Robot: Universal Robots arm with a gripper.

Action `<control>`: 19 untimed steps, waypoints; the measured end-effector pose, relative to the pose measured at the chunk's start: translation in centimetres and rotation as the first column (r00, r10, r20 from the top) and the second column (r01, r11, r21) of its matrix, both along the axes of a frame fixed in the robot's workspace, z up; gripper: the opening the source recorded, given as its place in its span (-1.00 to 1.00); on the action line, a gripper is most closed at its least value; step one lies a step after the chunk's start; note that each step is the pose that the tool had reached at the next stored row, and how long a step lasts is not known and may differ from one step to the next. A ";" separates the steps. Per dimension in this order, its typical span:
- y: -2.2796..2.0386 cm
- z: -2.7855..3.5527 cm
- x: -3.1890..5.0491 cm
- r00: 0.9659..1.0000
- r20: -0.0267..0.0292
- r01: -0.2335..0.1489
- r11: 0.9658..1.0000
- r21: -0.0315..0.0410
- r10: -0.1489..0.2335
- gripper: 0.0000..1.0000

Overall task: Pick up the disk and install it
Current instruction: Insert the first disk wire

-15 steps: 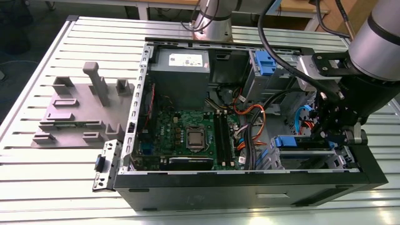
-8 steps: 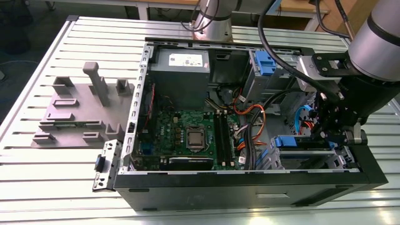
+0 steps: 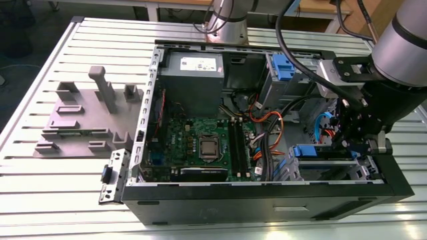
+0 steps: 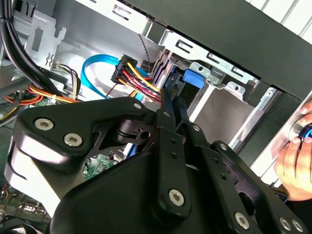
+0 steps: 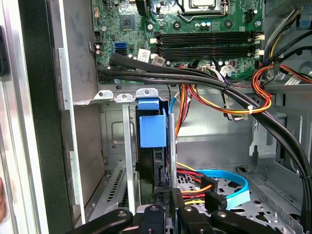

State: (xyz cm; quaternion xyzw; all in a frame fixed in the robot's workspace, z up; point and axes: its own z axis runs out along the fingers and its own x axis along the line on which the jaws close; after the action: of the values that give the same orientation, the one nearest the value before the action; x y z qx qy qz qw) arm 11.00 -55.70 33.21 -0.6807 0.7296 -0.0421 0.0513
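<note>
The disk [image 5: 152, 130] stands edge-on with its blue carrier rail leading into the metal drive bay [image 5: 114, 126] at the case's lower corner. My gripper [image 5: 165, 207] is shut on the disk's rear edge, one black finger on each side. In the second wrist view the fingers [image 4: 171, 127] run close together up to the blue carrier end of the disk [image 4: 193, 78] at the bay's mouth. In the exterior view my gripper [image 3: 351, 146] hangs inside the open computer case [image 3: 267, 197] at the exterior view's right, with the blue end of the disk [image 3: 307, 151] beside it.
Bundled black, orange and red cables [image 5: 214, 92] and a blue data cable [image 5: 229, 178] cross near the bay. The motherboard [image 3: 200, 145] and grey power-supply box [image 3: 193, 75] fill the case. A grey fixture [image 3: 87, 115] lies on the table. A person's hand [image 4: 296, 161] rests outside the case.
</note>
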 end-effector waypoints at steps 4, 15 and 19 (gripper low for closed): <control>-0.01 0.08 0.00 1.000 0.000 -0.001 1.000 0.000 0.001 -0.65; -0.05 -0.02 0.00 1.000 0.000 -0.002 1.000 0.000 0.002 -0.65; -0.04 -0.10 0.00 1.000 0.000 -0.002 1.000 0.000 0.002 -0.65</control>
State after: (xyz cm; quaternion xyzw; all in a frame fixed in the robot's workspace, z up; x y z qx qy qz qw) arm 11.00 -55.74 33.11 -0.6814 0.7289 -0.0421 0.0513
